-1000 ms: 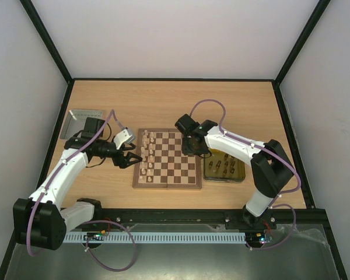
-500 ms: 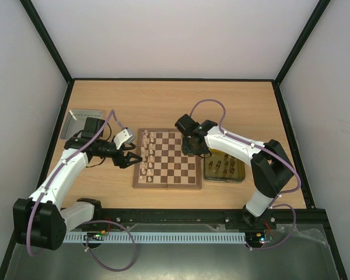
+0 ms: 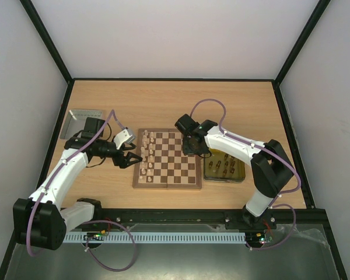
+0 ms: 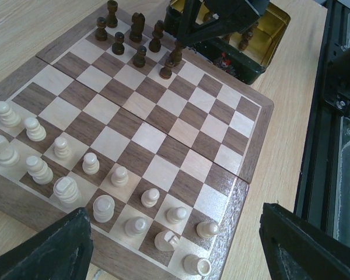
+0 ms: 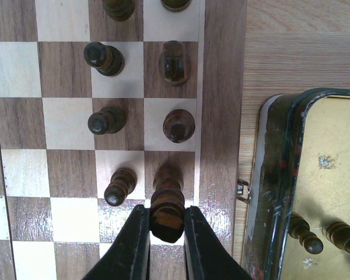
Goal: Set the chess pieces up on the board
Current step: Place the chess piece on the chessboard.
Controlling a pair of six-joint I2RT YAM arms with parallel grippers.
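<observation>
The right gripper (image 5: 167,217) is clamped on one dark piece (image 5: 167,198), its two fingers (image 5: 139,233) pinching the head from either side. From the wrist view I can't tell whether the base already sits on the board (image 3: 167,185) or hangs just above it. It is in the outermost file, next to the frame on the side facing the yellow tray (image 5: 280,175). A dark pawn (image 5: 119,185) stands just beside it, and more dark men (image 5: 179,125) stand further along the two edge rows. Spare dark pieces (image 5: 303,233) lie in the tray.

Over on the other side, the left gripper (image 3: 130,158) is spread wide and empty, hovering at the board's left edge by the two rows of cream pieces (image 4: 90,163), which look fully set out.

My worry is the release. The near finger is close to that pawn, so spreading the jaws could nudge or topple it. The held piece also seems to sit near a line between squares, so it might land off-centre, or tip if let go before it is properly down.

Compared with a second ago, hardly anything has changed: both arms are in the same spots, and the right gripper has stayed over the same edge of the board
</observation>
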